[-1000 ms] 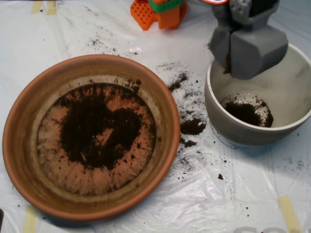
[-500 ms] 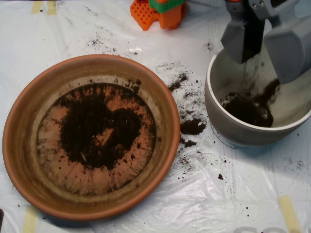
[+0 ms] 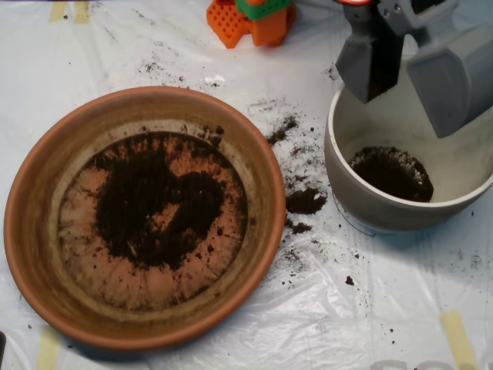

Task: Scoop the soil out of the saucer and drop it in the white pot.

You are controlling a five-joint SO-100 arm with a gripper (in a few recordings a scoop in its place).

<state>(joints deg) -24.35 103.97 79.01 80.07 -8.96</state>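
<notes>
The terracotta saucer [image 3: 144,214] lies at the left, with a patch of dark soil [image 3: 158,202] spread over its middle. The white pot [image 3: 362,196] stands at the right, and a mound of soil [image 3: 391,171] rests on its bottom. My grey scoop [image 3: 408,77] hangs over the pot's far rim with its two halves spread wide apart, open. Nothing shows between the halves.
Spilled soil lies on the plastic sheet between saucer and pot, with one clump [image 3: 306,201] next to the pot. An orange and green block [image 3: 254,17] sits at the top edge. Tape strips [image 3: 457,338] mark the sheet.
The scoop went from shut over the pot to open, and its soil fell into the pot. The pile there has grown, and the scoop has shifted slightly right.
</notes>
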